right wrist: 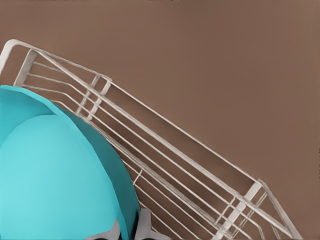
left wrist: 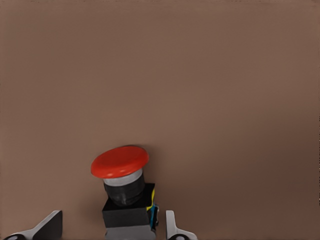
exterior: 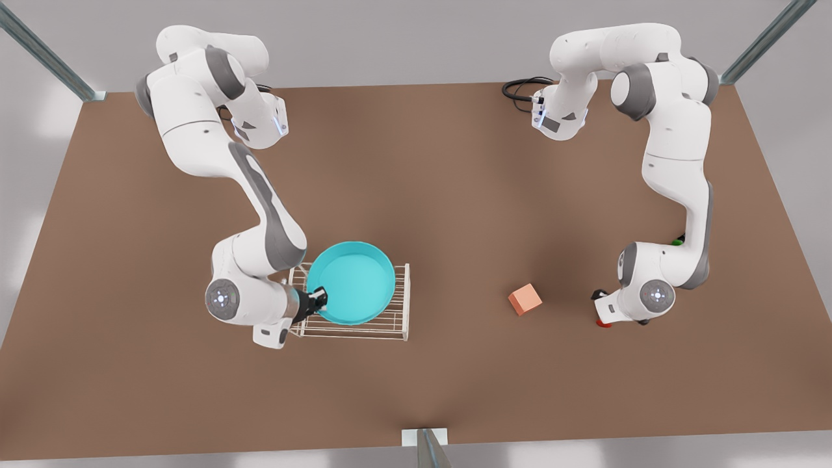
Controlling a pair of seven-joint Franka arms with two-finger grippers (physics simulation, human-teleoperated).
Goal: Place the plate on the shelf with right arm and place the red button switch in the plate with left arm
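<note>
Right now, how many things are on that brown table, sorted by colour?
Turquoise: 1, the plate, held by the right gripper.
White: 1, the wire rack.
Orange: 1, the cube.
Red: 1, the button switch, between the left gripper fingers.
Green: 1, a bit behind that arm.
Total: 5

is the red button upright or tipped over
Tipped over: the red button switch lies on its side, between the left gripper's fingers.
</note>
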